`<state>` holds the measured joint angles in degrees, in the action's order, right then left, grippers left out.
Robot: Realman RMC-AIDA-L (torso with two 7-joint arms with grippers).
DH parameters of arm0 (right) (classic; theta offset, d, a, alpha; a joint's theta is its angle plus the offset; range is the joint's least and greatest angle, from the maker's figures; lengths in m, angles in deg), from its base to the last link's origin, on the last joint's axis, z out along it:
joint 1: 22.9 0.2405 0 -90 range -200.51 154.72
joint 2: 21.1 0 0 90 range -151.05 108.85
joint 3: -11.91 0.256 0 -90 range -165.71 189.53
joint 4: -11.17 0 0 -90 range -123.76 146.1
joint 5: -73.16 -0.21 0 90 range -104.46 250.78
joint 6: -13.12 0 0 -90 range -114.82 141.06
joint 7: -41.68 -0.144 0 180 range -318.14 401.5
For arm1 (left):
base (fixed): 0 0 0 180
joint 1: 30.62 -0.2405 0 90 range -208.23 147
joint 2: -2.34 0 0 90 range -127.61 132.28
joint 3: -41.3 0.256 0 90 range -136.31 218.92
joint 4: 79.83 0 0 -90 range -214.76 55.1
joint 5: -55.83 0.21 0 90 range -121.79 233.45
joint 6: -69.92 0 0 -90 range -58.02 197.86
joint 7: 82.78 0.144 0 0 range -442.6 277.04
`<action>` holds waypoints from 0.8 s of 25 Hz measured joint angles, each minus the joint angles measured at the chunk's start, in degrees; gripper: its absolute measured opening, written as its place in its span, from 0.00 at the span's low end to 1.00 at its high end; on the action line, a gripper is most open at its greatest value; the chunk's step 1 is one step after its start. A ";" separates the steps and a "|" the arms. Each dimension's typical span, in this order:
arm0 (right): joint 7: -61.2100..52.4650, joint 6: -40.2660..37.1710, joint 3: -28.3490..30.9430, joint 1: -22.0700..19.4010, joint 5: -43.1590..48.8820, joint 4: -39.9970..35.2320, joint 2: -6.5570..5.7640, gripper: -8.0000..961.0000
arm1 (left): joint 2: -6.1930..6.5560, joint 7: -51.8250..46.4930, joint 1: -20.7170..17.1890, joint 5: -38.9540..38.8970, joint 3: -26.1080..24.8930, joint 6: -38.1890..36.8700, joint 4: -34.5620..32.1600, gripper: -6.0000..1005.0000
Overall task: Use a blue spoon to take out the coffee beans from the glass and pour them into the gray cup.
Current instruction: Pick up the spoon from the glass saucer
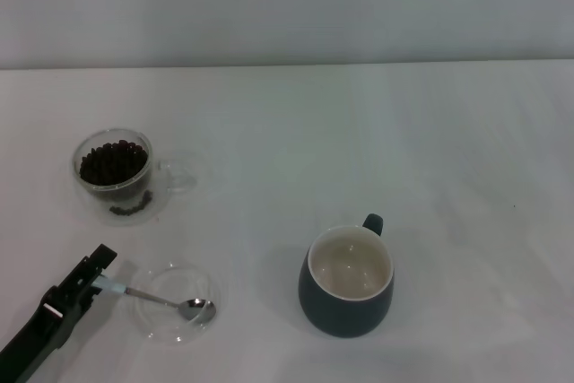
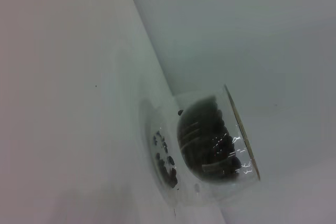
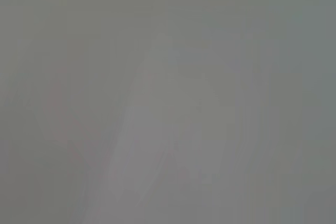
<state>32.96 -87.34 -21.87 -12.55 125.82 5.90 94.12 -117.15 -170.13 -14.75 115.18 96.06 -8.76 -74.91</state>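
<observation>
Left gripper (image 1: 101, 282) at seven o'clock on the table (image 1: 359, 132), open around the pale handle of the blue spoon (image 1: 161, 299). Spoon's long axis toward four o'clock, bowl over a shallow glass dish (image 1: 177, 301). Glass (image 1: 115, 171) of coffee beans (image 1: 113, 161) at twelve o'clock from the gripper, near; gray cup (image 1: 348, 281) at three o'clock, well apart. Right gripper out of view.

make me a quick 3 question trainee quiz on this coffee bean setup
1. True or false: the gray cup already holds coffee beans.
2. What is the left gripper open around?
3. Multiple choice: the spoon's metal bowl rests A) in the glass, B) in the shallow glass dish, C) in the gray cup.

Key
1. False; its cream inside looks bare, and the beans are in the glass.
2. The pale handle of the blue spoon.
3. B.
</observation>
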 joint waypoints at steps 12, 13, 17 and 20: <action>0.02 0.27 0.14 0.02 -0.11 0.09 0.00 0.56 | 0.06 0.42 0.39 0.31 0.00 -0.13 0.05 0.44; 0.02 0.30 0.14 0.02 -0.11 0.13 0.00 0.56 | 0.06 0.30 0.39 0.25 -0.02 -0.16 0.19 0.40; 0.02 0.35 0.22 0.02 -0.11 0.22 0.00 0.56 | 0.06 0.06 0.37 -0.03 -0.29 -0.29 0.42 0.33; 0.03 0.36 0.24 0.11 -0.11 0.46 0.00 0.56 | 0.06 -0.27 0.15 -0.17 -0.44 -0.30 0.40 0.27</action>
<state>32.99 -86.98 -21.63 -12.44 125.72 6.36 94.12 -117.10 -170.40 -14.60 115.01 95.62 -9.06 -74.52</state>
